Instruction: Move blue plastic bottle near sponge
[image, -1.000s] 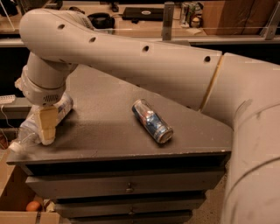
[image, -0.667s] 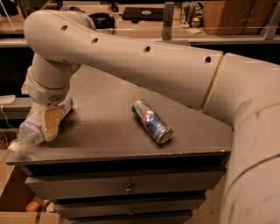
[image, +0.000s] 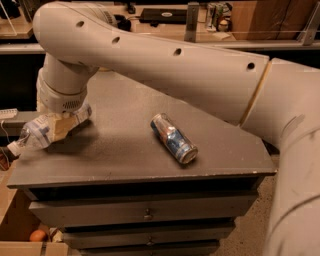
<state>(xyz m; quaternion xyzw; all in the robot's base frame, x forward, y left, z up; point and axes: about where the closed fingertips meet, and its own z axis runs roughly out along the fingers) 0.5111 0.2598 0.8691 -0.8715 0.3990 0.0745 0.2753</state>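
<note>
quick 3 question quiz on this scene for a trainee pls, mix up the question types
1. True or false: the can stands upright on the table.
2. Multiple choice: what is the end effector shut on? A) the can B) the blue plastic bottle C) nothing
3. Fill in: in the camera view, the end effector is at the table's ____ edge, and the can lies apart from it, nearer the middle.

Key
1. False: the can lies on its side.
2. B
3. left
</note>
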